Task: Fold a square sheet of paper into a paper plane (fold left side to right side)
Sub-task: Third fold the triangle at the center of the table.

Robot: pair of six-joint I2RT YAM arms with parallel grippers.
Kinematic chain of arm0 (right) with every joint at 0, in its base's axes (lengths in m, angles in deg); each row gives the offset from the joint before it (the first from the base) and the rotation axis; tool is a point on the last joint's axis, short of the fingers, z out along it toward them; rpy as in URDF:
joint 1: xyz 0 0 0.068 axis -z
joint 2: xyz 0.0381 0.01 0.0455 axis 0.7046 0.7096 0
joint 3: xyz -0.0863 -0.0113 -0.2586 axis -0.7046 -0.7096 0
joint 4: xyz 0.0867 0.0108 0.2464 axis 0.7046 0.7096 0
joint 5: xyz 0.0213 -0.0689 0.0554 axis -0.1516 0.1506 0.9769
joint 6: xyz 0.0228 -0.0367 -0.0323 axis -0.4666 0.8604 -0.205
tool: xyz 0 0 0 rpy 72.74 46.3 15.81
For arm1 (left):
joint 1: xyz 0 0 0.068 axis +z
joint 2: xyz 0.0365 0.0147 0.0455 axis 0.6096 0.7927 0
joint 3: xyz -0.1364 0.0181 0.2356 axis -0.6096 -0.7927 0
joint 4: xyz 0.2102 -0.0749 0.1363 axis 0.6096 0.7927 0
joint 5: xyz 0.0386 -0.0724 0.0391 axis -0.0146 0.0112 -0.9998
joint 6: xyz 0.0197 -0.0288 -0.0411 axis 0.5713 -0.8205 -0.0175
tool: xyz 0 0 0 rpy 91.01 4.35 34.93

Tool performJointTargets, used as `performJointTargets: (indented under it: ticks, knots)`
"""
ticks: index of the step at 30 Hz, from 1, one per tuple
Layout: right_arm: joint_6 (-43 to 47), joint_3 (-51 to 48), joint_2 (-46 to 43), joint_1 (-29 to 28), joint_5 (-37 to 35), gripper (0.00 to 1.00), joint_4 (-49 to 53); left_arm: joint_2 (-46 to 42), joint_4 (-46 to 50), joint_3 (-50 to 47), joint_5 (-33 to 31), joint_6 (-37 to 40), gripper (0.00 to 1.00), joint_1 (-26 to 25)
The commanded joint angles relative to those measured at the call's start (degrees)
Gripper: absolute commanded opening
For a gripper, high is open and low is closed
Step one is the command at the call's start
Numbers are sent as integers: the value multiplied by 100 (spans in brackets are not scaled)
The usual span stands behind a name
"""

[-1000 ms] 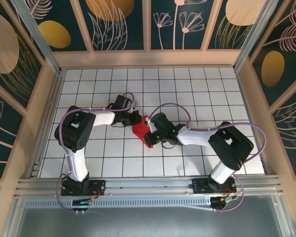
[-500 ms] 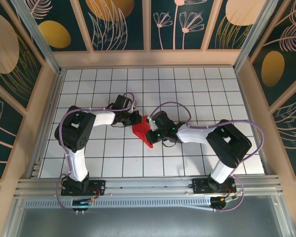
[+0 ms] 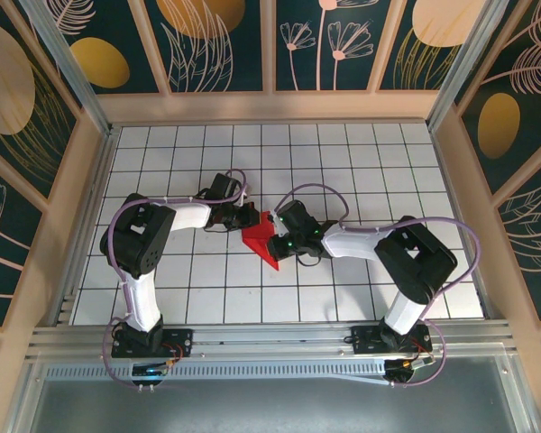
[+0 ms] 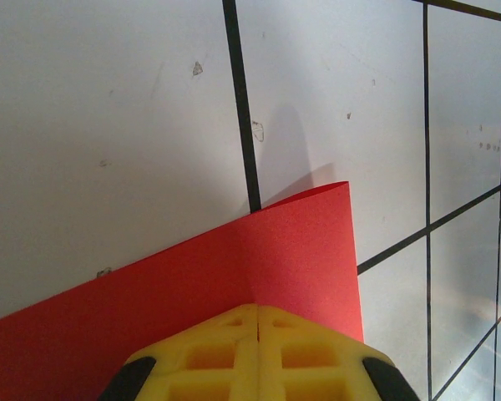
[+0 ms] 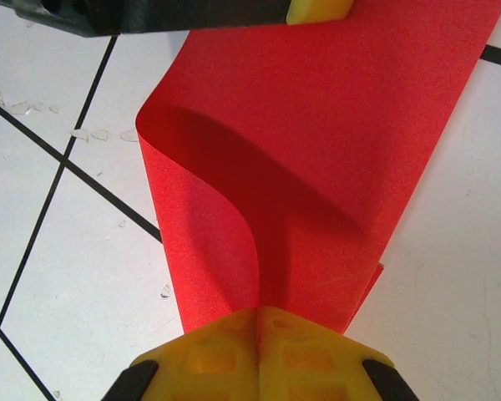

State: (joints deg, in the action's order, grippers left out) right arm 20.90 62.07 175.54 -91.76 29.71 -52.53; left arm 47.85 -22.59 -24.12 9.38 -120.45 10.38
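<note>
Square sheet of paper (image 3: 260, 239) looks thin, floppy, light; grab edges. Right tool (image 5: 258, 311) pinches its 3 o'clock edge; left tool (image 4: 257, 307) pressed together at 11 o'clock.

**Nothing Legible**

No letters, numbers or brands are legible; the red sheet of paper (image 5: 334, 125) is plain; the white table (image 3: 216, 302) bears only black grid lines; the wall panels (image 3: 216, 45) bear painted leaves and flowers.
</note>
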Motion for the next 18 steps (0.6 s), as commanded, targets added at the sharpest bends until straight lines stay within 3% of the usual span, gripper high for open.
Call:
performJointTargets:
  ticks: [1,18]
  knots:
    - [91,133,132,43,-91,0,141,204,408,-41,-235,143,0,-75]
    - [34,281,254,47,-289,0,171,195,417,-53,-261,143,0,-77]
